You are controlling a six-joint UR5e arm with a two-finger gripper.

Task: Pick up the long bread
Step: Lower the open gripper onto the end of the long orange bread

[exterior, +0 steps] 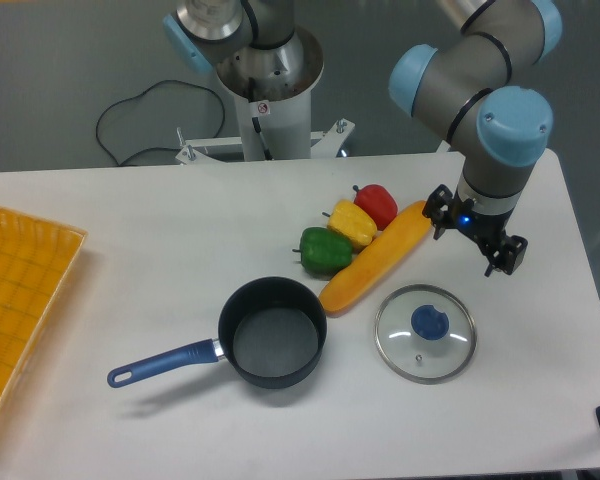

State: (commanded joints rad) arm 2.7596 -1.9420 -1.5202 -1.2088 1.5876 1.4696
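Note:
The long bread (375, 259) is a smooth yellow-orange loaf lying diagonally on the white table, from beside the pot up to the right. My gripper (472, 242) points down just right of the loaf's upper right end. Its black fingers (440, 212) are spread apart with nothing between them. Whether the left finger touches the loaf's tip is unclear.
A red pepper (377, 204), a yellow pepper (352, 224) and a green pepper (325, 250) lie against the loaf's left side. A dark pot with a blue handle (272, 332) sits at its lower end. A glass lid (424, 332) lies below the gripper. An orange tray (20, 290) is at the left edge.

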